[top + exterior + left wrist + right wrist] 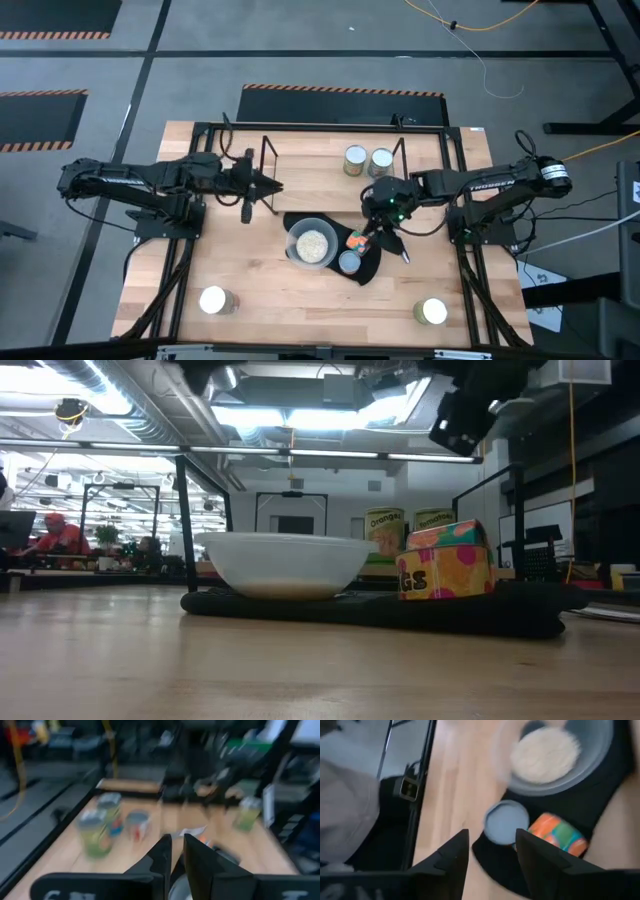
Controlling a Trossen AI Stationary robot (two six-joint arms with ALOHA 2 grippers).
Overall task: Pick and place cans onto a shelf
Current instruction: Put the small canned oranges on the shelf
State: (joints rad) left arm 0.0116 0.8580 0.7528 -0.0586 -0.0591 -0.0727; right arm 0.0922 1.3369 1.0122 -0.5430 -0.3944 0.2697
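My right gripper is open and hovers over the black mat. Its fingers stand apart well above a bluish-topped can and touch nothing. That can stands upright on the mat. An orange can lies on its side on the mat beside it and also shows in the low view. Two cans stand at the far side inside the black rod shelf. My left gripper is shut and empty, held level by the shelf's left end.
A clear bowl of pale grains sits on the mat's left part, close to my right gripper. One can stands near the front left and another near the front right. Bare wood lies between them.
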